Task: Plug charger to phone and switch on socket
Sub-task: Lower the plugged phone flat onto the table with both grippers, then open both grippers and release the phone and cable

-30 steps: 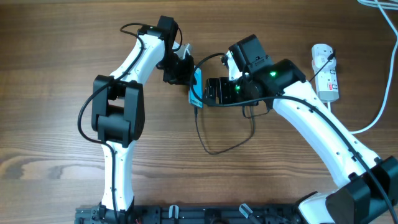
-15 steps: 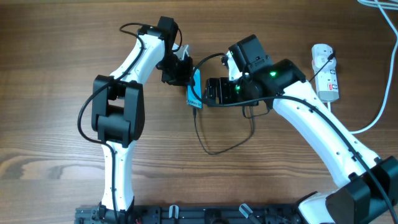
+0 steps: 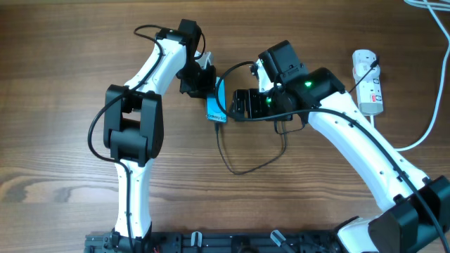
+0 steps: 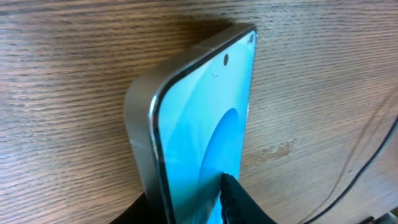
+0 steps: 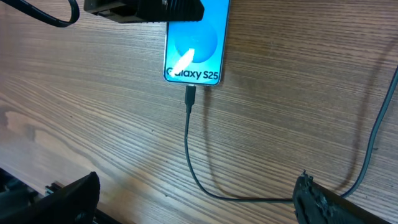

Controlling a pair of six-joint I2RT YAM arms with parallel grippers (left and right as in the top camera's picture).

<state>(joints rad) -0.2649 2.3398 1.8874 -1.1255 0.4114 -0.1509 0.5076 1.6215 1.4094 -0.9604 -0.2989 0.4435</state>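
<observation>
Left gripper (image 3: 201,80) is letting go of the top end of the phone (image 5: 198,50), near mid-table between the two arms. The left wrist view shows a black finger (image 4: 239,199) across the turquoise screen and the phone tipped up on one long edge, off flat. Likely reason: the opening fingers are letting the phone down flat on the wooden table (image 3: 56,140).

Charger (image 5: 187,146): the thin black cable runs straight up to the "Galaxy S25" end. The connector (image 5: 190,96) touches the middle of that edge, in line with the port. It looks inserted, but I cannot tell if it is fully home.

Right gripper (image 5: 194,191) is released, with its fingers spread wide on either side of the cable and nothing between them. It hangs just short of the phone's port end. The cable's slack loops off to the right.

Socket (image 3: 369,88) lies well apart at the far right edge, with no gripper near it. The switch state is too small to read. By my judgement the switching step is not yet done and falls to the right arm, which is nearer.
</observation>
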